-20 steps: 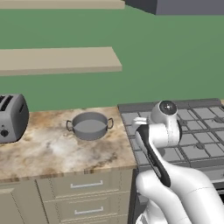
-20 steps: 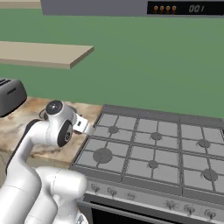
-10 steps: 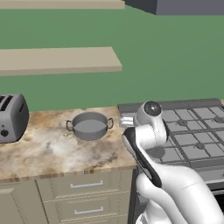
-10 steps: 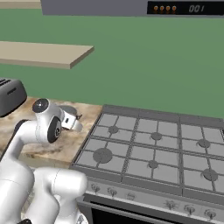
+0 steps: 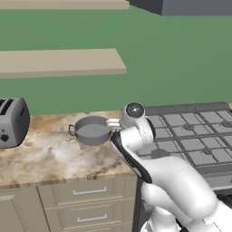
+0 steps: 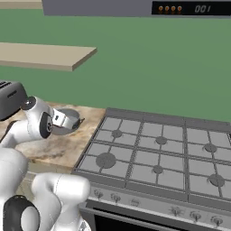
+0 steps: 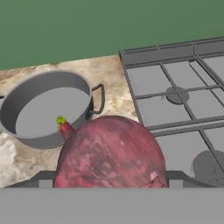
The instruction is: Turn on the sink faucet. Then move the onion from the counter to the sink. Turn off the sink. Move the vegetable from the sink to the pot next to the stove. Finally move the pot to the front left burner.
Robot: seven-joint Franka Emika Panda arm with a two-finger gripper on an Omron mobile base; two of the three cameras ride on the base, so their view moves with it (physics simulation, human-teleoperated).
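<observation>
Since a second ago the white arm has swung left, from over the stove's edge to the pot.

Left base view: the small grey metal pot (image 5: 92, 131) with two loop handles stands on the beige-brown marbled counter (image 5: 50, 156), just left of the silver-grey stove with grid grates (image 5: 195, 136). A silver toaster (image 5: 12, 122) sits at the far left. The arm's bent elbow rises right of the pot, its white hand reaching left to the pot's right rim.

Right base view: the forearm lies level, pointing right, the hand at the pot (image 6: 67, 121).

Hand view: the round reddish onion (image 7: 111, 153) with a small green sprout looms between the spread fingers of the gripper (image 7: 111, 181), held above the counter just beside the pot's (image 7: 48, 107) near rim. The pot is empty inside.
</observation>
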